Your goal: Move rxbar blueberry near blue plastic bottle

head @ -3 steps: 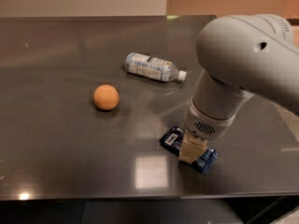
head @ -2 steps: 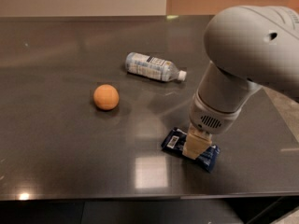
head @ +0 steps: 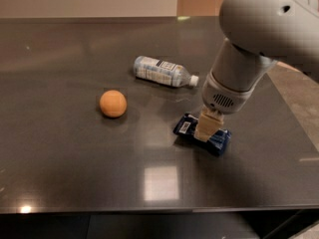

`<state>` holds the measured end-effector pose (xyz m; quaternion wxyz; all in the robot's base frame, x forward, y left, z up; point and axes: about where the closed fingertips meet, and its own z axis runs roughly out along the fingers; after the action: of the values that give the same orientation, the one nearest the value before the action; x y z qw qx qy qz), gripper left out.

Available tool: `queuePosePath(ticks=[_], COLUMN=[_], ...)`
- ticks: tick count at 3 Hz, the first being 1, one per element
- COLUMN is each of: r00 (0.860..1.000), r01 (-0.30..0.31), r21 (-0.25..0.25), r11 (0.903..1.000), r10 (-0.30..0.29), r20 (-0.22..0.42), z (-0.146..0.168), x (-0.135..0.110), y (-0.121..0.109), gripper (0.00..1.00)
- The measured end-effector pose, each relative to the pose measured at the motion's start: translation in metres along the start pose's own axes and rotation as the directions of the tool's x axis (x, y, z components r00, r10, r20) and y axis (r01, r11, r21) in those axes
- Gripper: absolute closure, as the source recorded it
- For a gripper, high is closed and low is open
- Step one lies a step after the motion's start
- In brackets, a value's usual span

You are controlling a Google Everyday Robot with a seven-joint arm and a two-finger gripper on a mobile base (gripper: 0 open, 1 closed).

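Losing the rxbar blueberry (head: 187, 126) partway looks like the main risk. The gripper (head: 206, 130) hangs low over the dark table (head: 60, 158), right of centre. Its beige fingers (head: 203, 127) appear pinched across the bar's middle, over its narrow width. The white-labelled end sticks out to the left and the other end to the right. With so small a hold, the slick wrapper could twist or slide free, or a trailing end could drag on the tabletop. The bar is a fair way in front of the blue plastic bottle (head: 159, 71), which lies on its side and could roll if nudged. The orange ball (head: 113, 103) sits well off to the left, clear of the likely path
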<state>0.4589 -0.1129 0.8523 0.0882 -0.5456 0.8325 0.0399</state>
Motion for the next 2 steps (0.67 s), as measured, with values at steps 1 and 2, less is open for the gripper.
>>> queuePosePath(ticks=[1, 2], r00=[1.000, 0.998], r01=[-0.016, -0.036], r21=[0.032, 0.057], r11=[0.9994, 0.9977], r10=[0.015, 0.033], r20=[0.024, 0.044], z=[-0.004, -0.003], x=[-0.013, -0.022], y=[-0.034, -0.067], gripper=[1.00, 1.00])
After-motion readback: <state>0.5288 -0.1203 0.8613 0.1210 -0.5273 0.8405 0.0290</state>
